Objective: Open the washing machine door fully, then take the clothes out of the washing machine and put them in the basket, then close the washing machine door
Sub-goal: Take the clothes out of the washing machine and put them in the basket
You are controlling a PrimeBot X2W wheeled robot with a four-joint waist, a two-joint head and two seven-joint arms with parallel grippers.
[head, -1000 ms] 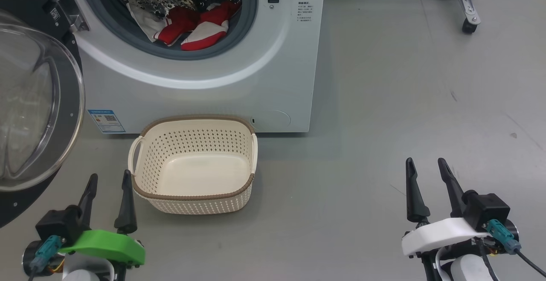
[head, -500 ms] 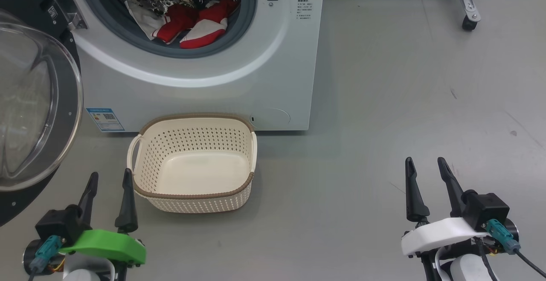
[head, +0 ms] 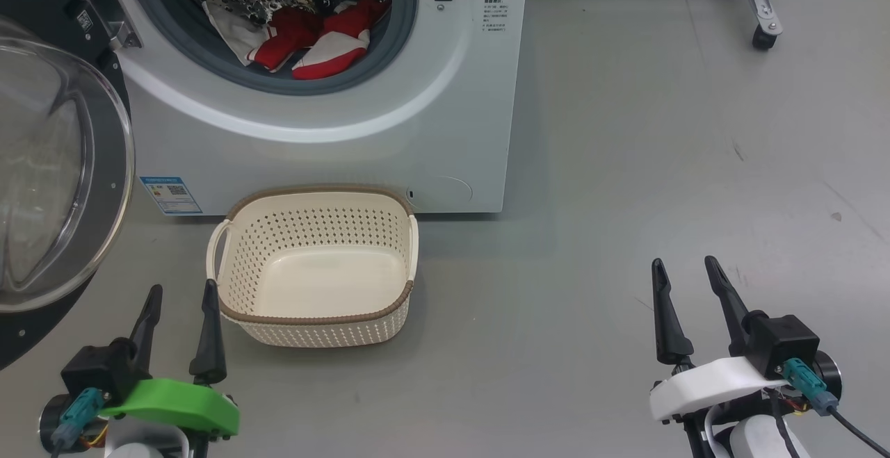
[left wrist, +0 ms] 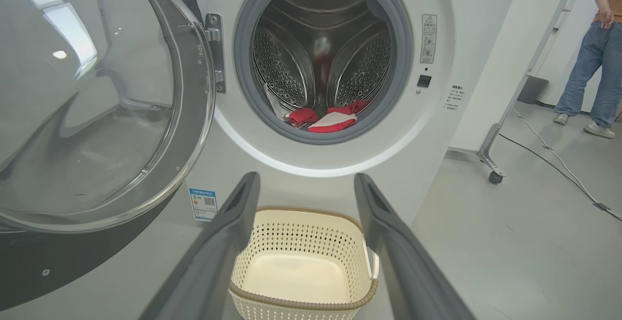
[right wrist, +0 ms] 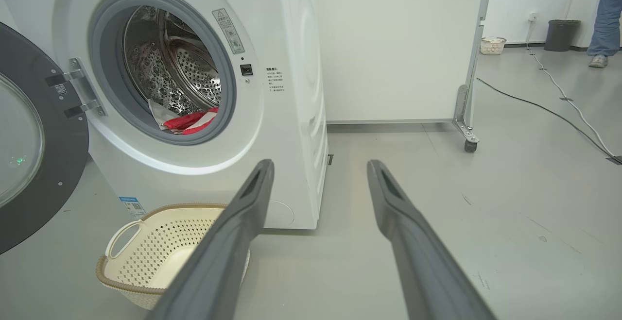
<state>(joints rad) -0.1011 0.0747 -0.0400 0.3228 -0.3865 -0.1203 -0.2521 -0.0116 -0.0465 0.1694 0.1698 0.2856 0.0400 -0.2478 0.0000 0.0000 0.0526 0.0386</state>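
Jaws spread wide and holding nothing, the left gripper (head: pixel 182 290) hangs just beside the near-left corner of the basket (head: pixel 313 320), the right gripper (head: pixel 683 263) well apart over grey floor (head: pixel 612 166). The basket (cream, brown-rimmed) stands before the washing machine (head: pixel 334 152), whose washing machine door (head: pixel 55 166) is swung open leftward. The clothes (head: pixel 313 37), red and white, lie at the drum's front.

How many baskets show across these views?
2. The cream basket on the floor before the washing machine; a pale basket far back by the wall, beside a dark bin.
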